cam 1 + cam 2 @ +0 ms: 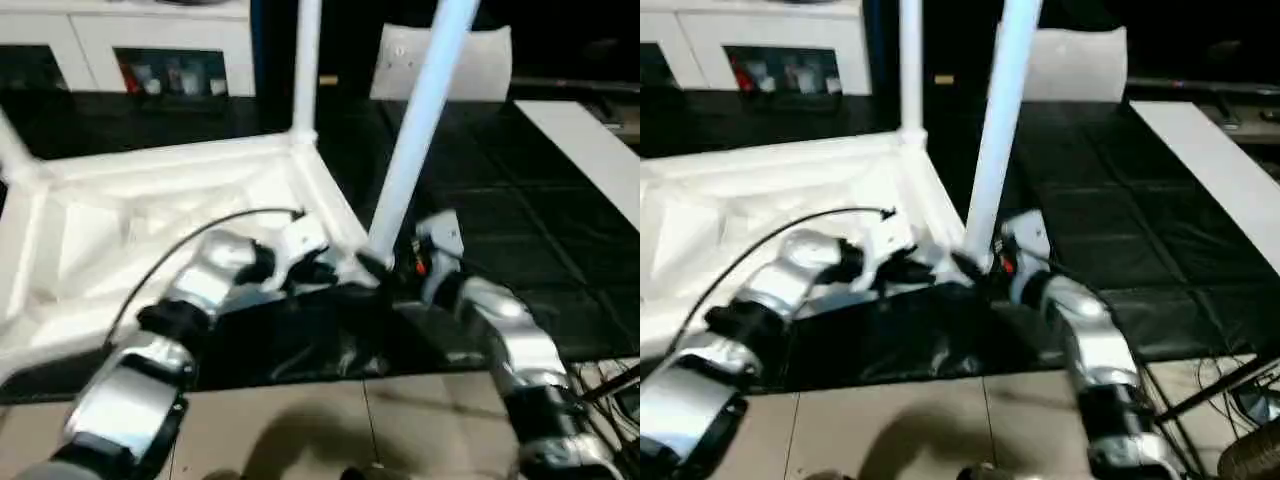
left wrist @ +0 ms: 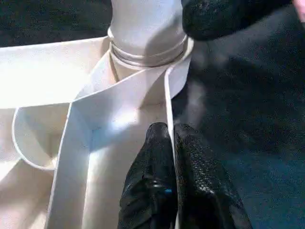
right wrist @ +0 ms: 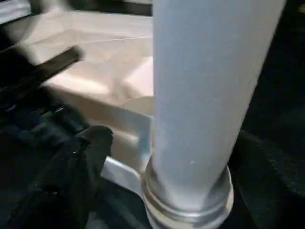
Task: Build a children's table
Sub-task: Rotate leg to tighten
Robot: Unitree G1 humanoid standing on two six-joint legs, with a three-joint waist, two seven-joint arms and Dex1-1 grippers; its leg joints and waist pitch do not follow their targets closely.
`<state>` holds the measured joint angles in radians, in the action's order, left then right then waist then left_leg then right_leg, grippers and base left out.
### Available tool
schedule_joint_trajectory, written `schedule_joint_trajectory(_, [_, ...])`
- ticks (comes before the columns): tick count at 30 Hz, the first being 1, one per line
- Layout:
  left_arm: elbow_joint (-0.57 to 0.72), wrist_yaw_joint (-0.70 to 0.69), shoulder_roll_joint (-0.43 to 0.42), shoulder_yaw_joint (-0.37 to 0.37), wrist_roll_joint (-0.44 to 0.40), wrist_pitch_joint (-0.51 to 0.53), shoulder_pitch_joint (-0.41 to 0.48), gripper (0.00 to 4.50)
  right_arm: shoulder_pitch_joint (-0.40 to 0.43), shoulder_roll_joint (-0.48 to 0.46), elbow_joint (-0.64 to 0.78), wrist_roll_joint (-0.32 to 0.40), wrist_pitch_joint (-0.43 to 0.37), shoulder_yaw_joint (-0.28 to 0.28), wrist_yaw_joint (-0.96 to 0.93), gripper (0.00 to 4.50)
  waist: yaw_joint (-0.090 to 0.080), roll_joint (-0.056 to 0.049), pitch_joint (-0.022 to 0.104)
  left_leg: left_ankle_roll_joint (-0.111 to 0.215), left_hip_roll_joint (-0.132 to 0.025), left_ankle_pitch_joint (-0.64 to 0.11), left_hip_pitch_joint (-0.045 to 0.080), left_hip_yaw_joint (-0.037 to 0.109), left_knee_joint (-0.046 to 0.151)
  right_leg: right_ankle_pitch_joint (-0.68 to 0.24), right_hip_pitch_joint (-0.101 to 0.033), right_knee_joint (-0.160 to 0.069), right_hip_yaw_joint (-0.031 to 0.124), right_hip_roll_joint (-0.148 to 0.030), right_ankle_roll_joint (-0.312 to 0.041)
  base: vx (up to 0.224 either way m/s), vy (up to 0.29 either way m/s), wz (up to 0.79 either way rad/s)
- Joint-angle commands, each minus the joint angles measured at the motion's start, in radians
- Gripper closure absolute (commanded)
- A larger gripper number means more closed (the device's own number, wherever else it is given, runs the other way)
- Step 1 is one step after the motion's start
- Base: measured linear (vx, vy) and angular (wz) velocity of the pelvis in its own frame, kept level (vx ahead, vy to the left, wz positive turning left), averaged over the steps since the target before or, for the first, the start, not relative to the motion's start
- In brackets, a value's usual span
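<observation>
The white tabletop [image 1: 150,215] lies upside down on the black mat, ribs facing up. A white leg [image 1: 305,60] stands upright in its far corner socket. A second leg [image 1: 425,110] rises, leaning, from the near right corner socket [image 2: 143,52]. My left gripper [image 2: 170,131] is shut on the thin rim wall just beside that socket. My right gripper [image 1: 385,262] is at the base of the leaning leg [image 3: 200,95], its jaws open on either side of the tube. One black finger [image 3: 78,162] stands clear of the tube.
A white cabinet with glass doors [image 1: 150,40] stands at the back left. A flat white board [image 1: 590,150] lies on the mat at the right. Crumpled black sheeting [image 1: 300,340] lies under my arms, with tan floor [image 1: 300,420] in front and cables [image 1: 610,385] at the near right.
</observation>
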<state>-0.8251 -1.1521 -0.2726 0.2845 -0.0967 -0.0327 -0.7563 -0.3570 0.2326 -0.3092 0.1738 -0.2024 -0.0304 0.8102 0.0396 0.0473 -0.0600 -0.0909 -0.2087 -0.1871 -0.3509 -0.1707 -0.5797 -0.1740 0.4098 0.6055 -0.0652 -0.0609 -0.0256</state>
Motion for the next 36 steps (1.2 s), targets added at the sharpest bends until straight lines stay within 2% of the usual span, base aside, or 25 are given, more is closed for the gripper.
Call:
schedule_joint_trajectory(1, [0.040, -0.092, 0.004, 0.030, 0.024, -0.046, -0.006, 4.50, 0.003, 0.032, 0.040, 0.029, 0.000, -0.005, 0.068, 0.01, 0.003, -0.009, 0.059, 0.063, -0.023, -0.198, 0.005, -0.002, 0.062, -0.232, -0.058, -0.081, 0.051, -0.071, -0.208, 0.000, 0.000, 0.00])
schedule_joint_trajectory(8, [0.012, -0.308, -0.072, 0.062, 0.035, -0.106, -0.020, 4.50, 0.025, 0.158, 0.076, 0.094, -0.005, -0.036, 0.301, 0.01, 0.016, -0.006, 0.060, 0.068, -0.022, -0.191, 0.003, -0.003, 0.062, -0.197, -0.062, -0.076, 0.051, -0.071, -0.216, 0.000, 0.000, 0.00])
schedule_joint_trajectory(10, [0.006, -0.345, -0.083, 0.072, 0.031, -0.123, -0.023, 4.50, 0.026, 0.178, 0.075, 0.091, 0.006, -0.052, 0.347, 0.28, 0.019, -0.005, 0.060, 0.066, -0.023, -0.189, 0.002, -0.004, 0.061, -0.224, -0.062, -0.078, 0.049, -0.072, -0.208, 0.000, 0.000, 0.00])
schedule_joint_trajectory(14, [0.002, -0.425, -0.100, 0.093, 0.033, -0.155, -0.029, 4.50, 0.014, 0.201, 0.057, 0.113, 0.002, -0.076, 0.428, 0.55, 0.024, -0.005, 0.059, 0.064, -0.027, -0.193, 0.003, -0.004, 0.062, -0.239, -0.059, -0.077, 0.047, -0.072, -0.209, 0.000, 0.000, 0.00])
schedule_joint_trajectory(21, [0.004, -0.462, -0.107, 0.126, 0.033, -0.187, -0.034, 4.50, -0.017, 0.203, 0.026, 0.107, 0.012, -0.106, 0.481, 1.16, 0.032, -0.004, 0.058, 0.054, -0.027, -0.194, 0.003, -0.005, 0.061, -0.257, -0.057, -0.077, 0.048, -0.073, -0.204, 0.000, 0.000, 0.00])
schedule_joint_trajectory(22, [0.005, -0.462, -0.107, 0.132, 0.035, -0.189, -0.035, 4.50, -0.020, 0.204, 0.024, 0.106, 0.012, -0.112, 0.491, 1.16, 0.034, -0.005, 0.058, 0.054, -0.027, -0.190, 0.003, -0.005, 0.061, -0.251, -0.057, -0.077, 0.048, -0.074, -0.205, 0.000, 0.000, 0.00])
schedule_joint_trajectory(26, [-0.002, -0.462, -0.104, 0.144, 0.041, -0.197, -0.044, 4.50, -0.026, 0.207, 0.023, 0.111, 0.007, -0.129, 0.520, 1.62, 0.041, -0.003, 0.059, 0.058, -0.027, -0.175, 0.004, -0.007, 0.061, -0.217, -0.056, -0.073, 0.048, -0.071, -0.211, 0.000, 0.000, 0.00])
schedule_joint_trajectory(29, [-0.005, -0.462, -0.104, 0.148, 0.043, -0.199, -0.048, 4.50, -0.028, 0.209, 0.022, 0.115, -0.001, -0.136, 0.535, 1.84, 0.045, -0.004, 0.057, 0.055, -0.028, -0.181, 0.004, -0.006, 0.062, -0.241, -0.056, -0.075, 0.047, -0.073, -0.203, 0.000, 0.000, 0.00])
schedule_joint_trajectory(30, [-0.006, -0.462, -0.105, 0.152, 0.045, -0.201, -0.049, 4.50, -0.029, 0.210, 0.021, 0.115, -0.003, -0.139, 0.541, 2.01, 0.044, -0.002, 0.057, 0.053, -0.027, -0.182, 0.003, -0.006, 0.062, -0.245, -0.057, -0.075, 0.047, -0.073, -0.200, 0.000, 0.000, 0.00])
schedule_joint_trajectory(36, [-0.012, -0.462, -0.109, 0.156, 0.055, -0.195, -0.052, 4.50, -0.032, 0.205, 0.022, 0.124, -0.016, -0.144, 0.549, 2.42, 0.045, -0.003, 0.056, 0.049, -0.027, -0.183, 0.003, -0.005, 0.062, -0.252, -0.056, -0.076, 0.047, -0.072, -0.196, 0.000, 0.000, 0.00])
